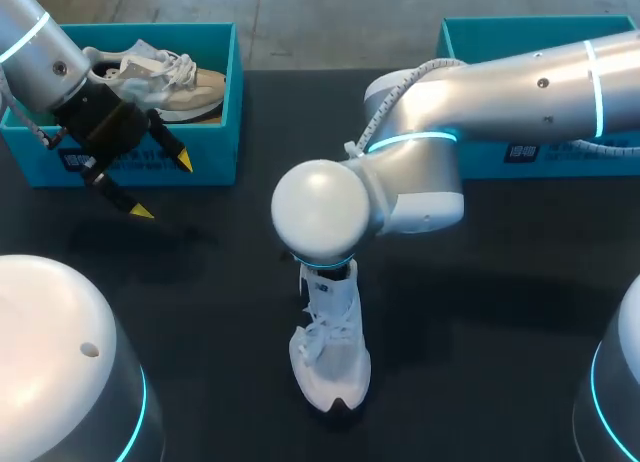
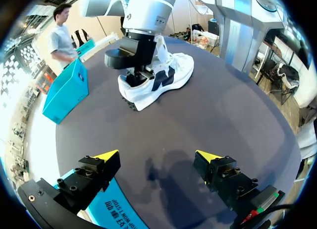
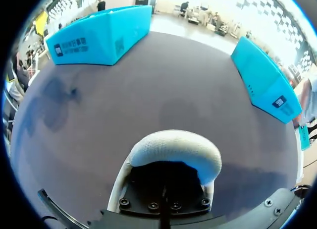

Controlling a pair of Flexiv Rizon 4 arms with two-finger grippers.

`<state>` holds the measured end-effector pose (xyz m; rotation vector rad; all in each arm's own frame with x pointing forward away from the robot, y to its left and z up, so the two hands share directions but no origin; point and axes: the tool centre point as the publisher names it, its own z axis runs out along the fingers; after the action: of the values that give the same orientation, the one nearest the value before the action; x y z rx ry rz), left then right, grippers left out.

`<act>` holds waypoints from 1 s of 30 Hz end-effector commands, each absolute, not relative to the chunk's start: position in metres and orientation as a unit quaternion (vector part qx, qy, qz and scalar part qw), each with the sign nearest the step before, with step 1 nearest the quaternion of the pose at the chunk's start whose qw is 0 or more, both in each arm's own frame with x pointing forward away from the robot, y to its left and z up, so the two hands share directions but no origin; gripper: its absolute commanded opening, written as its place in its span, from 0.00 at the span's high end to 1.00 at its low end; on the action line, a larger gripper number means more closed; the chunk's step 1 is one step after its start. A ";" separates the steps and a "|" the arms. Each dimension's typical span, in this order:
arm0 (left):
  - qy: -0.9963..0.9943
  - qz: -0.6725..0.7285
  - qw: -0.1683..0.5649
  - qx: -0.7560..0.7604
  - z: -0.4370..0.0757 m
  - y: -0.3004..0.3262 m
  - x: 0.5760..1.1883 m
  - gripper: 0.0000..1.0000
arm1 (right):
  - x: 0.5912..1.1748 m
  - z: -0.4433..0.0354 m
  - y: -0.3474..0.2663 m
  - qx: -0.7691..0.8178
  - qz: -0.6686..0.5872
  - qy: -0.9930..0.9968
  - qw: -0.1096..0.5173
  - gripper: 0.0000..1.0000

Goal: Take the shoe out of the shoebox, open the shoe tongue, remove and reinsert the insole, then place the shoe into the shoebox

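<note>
Desk [image 1: 500,312]: matte black top, filling most of the head view, with a straight far edge. Surface plain and unmarked, with a faint sheen. Light even. Shadows [image 1: 130,244] on the top are soft-edged and dim.

Left gripper [image 1: 164,187] hangs spread wide with nothing between its tips, and ahead of it the table [image 1: 200,312] lies bare, an open run to the white shoe [image 1: 335,357] at mid-table. Trouble from above, though: the right arm [image 1: 500,82] lies across the table and sits right over the shoe's collar, closing off that opening. Toe and low sides stand free. Just behind the left gripper, the left shoebox [image 1: 215,152] walls off the back, a beige shoe [image 1: 195,87] filling it. Right shoebox [image 1: 480,37] sits far right, partly under the right arm; bare table between the boxes
</note>
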<state>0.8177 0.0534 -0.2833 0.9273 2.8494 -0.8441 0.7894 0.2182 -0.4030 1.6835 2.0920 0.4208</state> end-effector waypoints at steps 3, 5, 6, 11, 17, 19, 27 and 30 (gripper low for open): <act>0.916 -0.270 0.014 0.298 -0.283 0.054 0.817 0.00 | 0.786 -0.425 0.224 0.751 0.194 0.605 0.181 1.00; 0.916 -0.270 0.014 0.298 -0.283 0.054 0.817 0.00 | 0.783 -0.427 0.224 0.751 0.185 0.609 0.173 1.00; 0.916 -0.270 0.014 0.298 -0.283 0.054 0.817 0.00 | 0.782 -0.428 0.224 0.752 0.183 0.609 0.173 1.00; 0.916 -0.270 0.014 0.298 -0.283 0.054 0.817 0.00 | 0.772 -0.420 0.222 0.755 0.177 0.607 0.174 1.00; 0.916 -0.270 0.014 0.298 -0.283 0.054 0.817 0.00 | 0.759 -0.403 0.220 0.757 0.174 0.604 0.181 1.00; 0.916 -0.270 0.014 0.298 -0.283 0.054 0.817 0.00 | 0.755 -0.398 0.219 0.756 0.184 0.600 0.186 1.00; 0.916 -0.270 0.014 0.298 -0.283 0.054 0.817 0.00 | 0.743 -0.373 0.219 0.751 0.212 0.595 0.192 1.00; 0.916 -0.270 0.014 0.298 -0.283 0.054 0.817 0.00 | 0.743 -0.365 0.220 0.748 0.210 0.601 0.187 1.00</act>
<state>0.8177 0.0534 -0.2833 0.9272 2.8494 -0.8440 0.7499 0.2229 -0.3715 1.6416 2.1117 0.4146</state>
